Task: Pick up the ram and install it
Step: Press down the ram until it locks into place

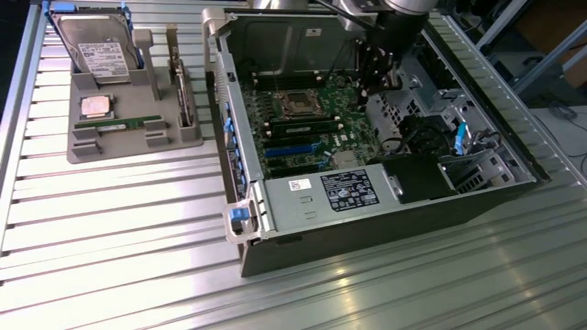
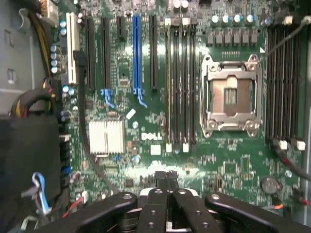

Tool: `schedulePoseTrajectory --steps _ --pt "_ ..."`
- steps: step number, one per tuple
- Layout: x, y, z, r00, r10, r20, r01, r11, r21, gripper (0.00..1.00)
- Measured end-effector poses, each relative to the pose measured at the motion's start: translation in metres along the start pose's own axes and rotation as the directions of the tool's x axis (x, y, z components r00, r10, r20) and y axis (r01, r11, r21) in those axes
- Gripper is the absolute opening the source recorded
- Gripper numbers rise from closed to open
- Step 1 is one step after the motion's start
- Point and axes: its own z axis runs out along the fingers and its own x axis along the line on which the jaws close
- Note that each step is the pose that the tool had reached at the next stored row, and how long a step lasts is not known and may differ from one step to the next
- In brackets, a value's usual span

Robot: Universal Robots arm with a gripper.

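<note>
Pincer (image 2: 165, 182) first: we see its fingers pressed together with nothing between them, hanging over the motherboard (image 2: 146, 160) inside the open computer case (image 1: 303, 206).

Going left to right in the exterior view, the ram (image 1: 117, 126) lies far off to the pincer's side, outside the case, in a slot at the front of the grey holder tray (image 1: 92, 148). We judge it light, stiff and thin (and fragile at the chips and contact edge), best taken by its long edges near the middle. Just behind it sit the processor chip (image 1: 95, 105) and, upright at the back, the hard drive (image 1: 99, 48); beside them an expansion card (image 1: 186, 93) stands on edge.

Nearer the pincer, the case wall (image 1: 225, 103) stands between tray and board. Directly below the pincer, the wrist view shows the memory slots (image 2: 180, 82) with the empty processor socket (image 2: 229, 94) beside them, and cables (image 2: 29, 97) bundled at the board's edge.
</note>
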Motion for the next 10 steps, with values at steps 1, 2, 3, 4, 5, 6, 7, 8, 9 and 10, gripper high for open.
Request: schedulePoseTrajectory --steps 1,2,3,4,5,6,7,8,9,10 --pt "0.000 0.0030 0.0027 1.0000 0.000 0.0001 0.000 1.0000 0.0000 0.11" --pt "0.000 0.0060 0.0066 1.0000 0.000 0.0001 0.000 1.0000 0.0000 0.11" --pt "-0.001 0.0077 0.0117 1.0000 0.000 0.0001 0.000 1.0000 0.0000 0.11" --pt "-0.001 0.0092 0.0165 1.0000 0.000 0.0001 0.000 1.0000 0.0001 0.11" --pt "-0.001 0.0102 0.0194 1.0000 0.000 0.0000 0.000 1.0000 0.0001 0.11" --pt "-0.002 0.0135 0.0258 1.0000 0.000 0.0000 0.000 1.0000 0.0000 0.11" --pt "-0.002 0.0148 0.0299 1.0000 0.000 0.0000 0.000 1.0000 0.0001 0.11" --pt "-0.002 0.0155 0.0344 1.0000 0.000 0.0001 0.000 1.0000 0.0001 0.11" --pt "-0.003 0.0156 0.0363 1.0000 0.000 0.0000 0.000 1.0000 0.0001 0.11" --pt "-0.003 0.0159 0.0380 1.0000 0.000 -0.0001 0.000 1.0000 0.0000 0.11"
